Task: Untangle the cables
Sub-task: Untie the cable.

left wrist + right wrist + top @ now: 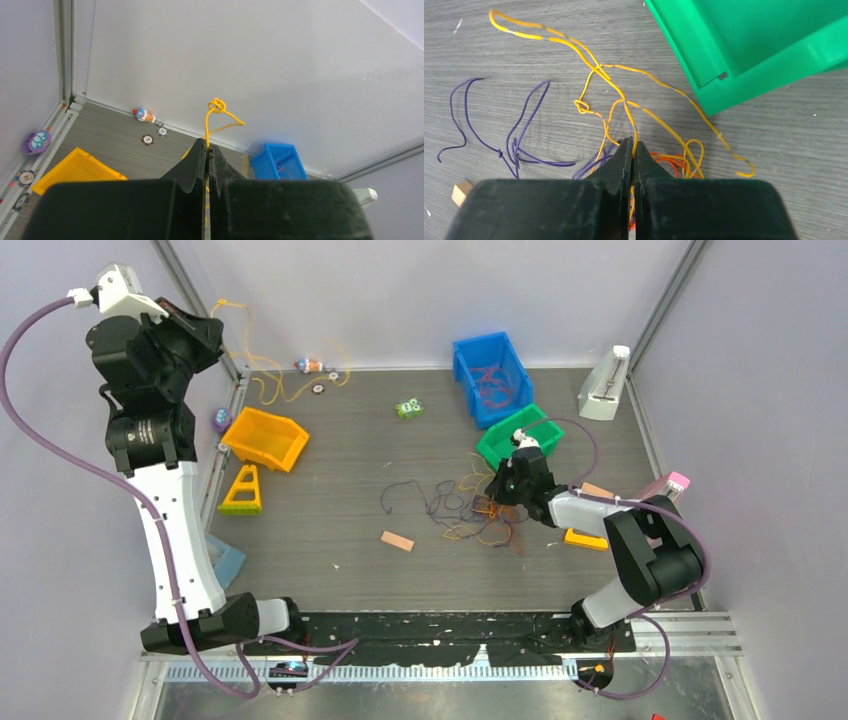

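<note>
Top external shows two arms, three open plastic bins and one loose heap of thin, thread-like cables [455,505] in three colours on the dark wood-grain desk [330,580]. The bins are one blue bin [503,416] at the rear with a red wire [492,388] in it, one green bin [496,450] just in front of it, and one orange-yellow bin [250,430] at the left. The heap lies mid-desk, just left of the green bin. The right hand [491,503] sits low on the heap's right edge.

In the right wrist view the right hand's two fingers are pressed together on one orange-yellow strand [624,102] of the heap, which runs away from the fingertips across the desk. Purple strands [519,145] lie to the left of the fingers and red-orange strands [669,161] just to their right, with the green bin's corner beyond. One small tan wooden block [461,192] lies at the lower left.

The left hand [212,322] is high at the rear left corner, well apart from the heap. In the left wrist view its fingers are clamped together on one thin yellow wire [207,125], which stands up past the fingertips and carries one knot [217,105] at its top. In top external this wire hangs from the hand and trails along the desk's rear edge. Whether it joins the heap cannot be told.
</note>
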Tool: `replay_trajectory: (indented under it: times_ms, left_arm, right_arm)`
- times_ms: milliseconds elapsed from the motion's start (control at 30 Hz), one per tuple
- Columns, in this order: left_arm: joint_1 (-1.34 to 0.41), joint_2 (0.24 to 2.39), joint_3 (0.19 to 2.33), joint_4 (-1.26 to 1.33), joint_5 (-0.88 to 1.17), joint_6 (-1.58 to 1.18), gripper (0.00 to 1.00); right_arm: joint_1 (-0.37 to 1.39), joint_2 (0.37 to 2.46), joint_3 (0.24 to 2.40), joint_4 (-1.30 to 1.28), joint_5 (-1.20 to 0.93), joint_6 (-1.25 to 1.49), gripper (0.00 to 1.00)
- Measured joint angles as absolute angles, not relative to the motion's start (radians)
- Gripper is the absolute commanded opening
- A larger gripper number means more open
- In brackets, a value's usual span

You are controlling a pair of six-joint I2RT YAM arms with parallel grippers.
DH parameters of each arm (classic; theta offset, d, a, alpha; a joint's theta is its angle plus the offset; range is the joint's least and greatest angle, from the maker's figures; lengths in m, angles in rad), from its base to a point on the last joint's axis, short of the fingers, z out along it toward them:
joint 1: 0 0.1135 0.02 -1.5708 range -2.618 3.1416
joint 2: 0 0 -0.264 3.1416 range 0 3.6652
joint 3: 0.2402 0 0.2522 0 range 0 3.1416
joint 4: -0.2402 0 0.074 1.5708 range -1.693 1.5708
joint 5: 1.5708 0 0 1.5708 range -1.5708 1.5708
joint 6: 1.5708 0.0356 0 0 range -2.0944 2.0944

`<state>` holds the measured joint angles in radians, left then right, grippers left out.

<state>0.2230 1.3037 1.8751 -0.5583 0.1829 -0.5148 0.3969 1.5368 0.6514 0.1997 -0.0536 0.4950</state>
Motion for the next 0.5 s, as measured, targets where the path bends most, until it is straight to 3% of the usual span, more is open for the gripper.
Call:
replay_trajectory:
  times_ms: [500]
  left_arm:
    - [0.223, 1.332, 1.759, -0.486, 0.175, -0.508, 0.0]
  right_arm:
    - [0.421, 1.441, 0.471, 0.384, -0.104, 0.481, 0.06]
